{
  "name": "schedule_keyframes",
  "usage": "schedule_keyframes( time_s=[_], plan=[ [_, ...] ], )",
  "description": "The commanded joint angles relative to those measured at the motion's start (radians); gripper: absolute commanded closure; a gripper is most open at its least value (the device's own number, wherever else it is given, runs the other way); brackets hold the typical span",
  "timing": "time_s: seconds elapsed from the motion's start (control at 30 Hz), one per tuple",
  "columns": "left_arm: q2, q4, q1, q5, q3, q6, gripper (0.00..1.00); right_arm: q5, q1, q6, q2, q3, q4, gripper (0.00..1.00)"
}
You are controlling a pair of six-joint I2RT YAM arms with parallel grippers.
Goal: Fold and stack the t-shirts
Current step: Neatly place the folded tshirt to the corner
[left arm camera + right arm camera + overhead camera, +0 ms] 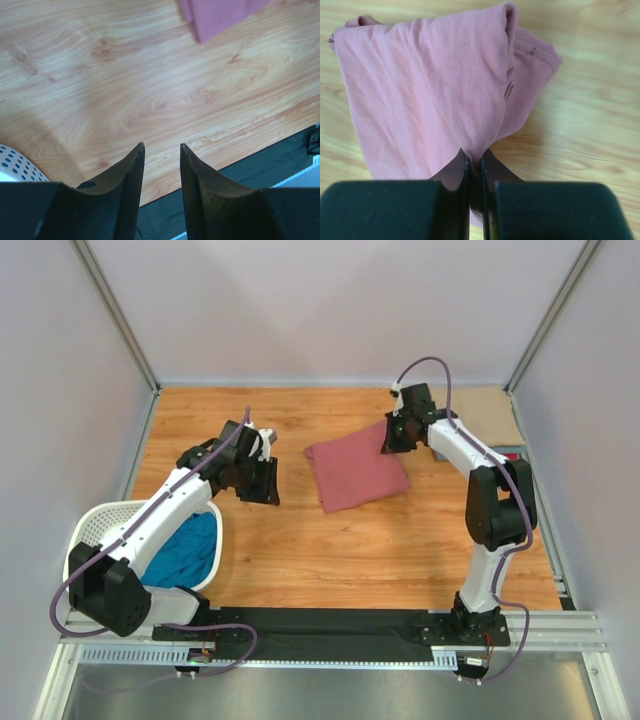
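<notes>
The right claw (pixel 475 156) was closed on a fold of the rose-red shirt (pixel 352 478), which lay in the upper middle of the counter (pixel 400 540), while the left claw (pixel 162 150) stood open above the wood, near the basket (pixel 85 530) with a teal shirt (pixel 190 548) at lower left.

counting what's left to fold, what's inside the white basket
Bunched teal blue cloth lies in the white basket. The left arm crosses above it; whatever is under arm or cloth cannot be seen.
</notes>
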Motion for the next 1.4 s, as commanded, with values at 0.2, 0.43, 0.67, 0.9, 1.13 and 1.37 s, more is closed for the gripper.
schedule_keyframes(
  time_s=[0.2, 0.43, 0.67, 0.9, 1.13, 1.37],
  plan=[
    [-0.002, 0.03, 0.006, 0.055, -0.021, 0.027, 0.59, 0.184, -0.125, -0.268, 0.122, 0.352, -0.294, 1.0],
    [0.024, 0.037, 0.006, 0.091, -0.032, 0.028, 0.59, 0.281, -0.216, -0.346, 0.176, 0.556, -0.384, 1.0],
    [0.016, 0.047, 0.006, 0.109, -0.045, 0.039, 0.57, 0.149, -0.312, -0.4, 0.167, 0.758, -0.458, 1.0],
    [0.032, 0.039, 0.006, 0.108, -0.049, 0.048, 0.57, 0.074, -0.452, -0.442, 0.363, 1.094, -0.493, 1.0],
    [0.098, 0.021, 0.006, 0.126, -0.029, 0.059, 0.57, 0.089, -0.562, -0.437, 0.574, 1.099, -0.282, 0.72],
    [0.144, 0.014, 0.006, 0.134, -0.009, 0.06, 0.57, 0.1, -0.622, -0.337, 0.603, 0.994, -0.088, 0.37]
  ],
)
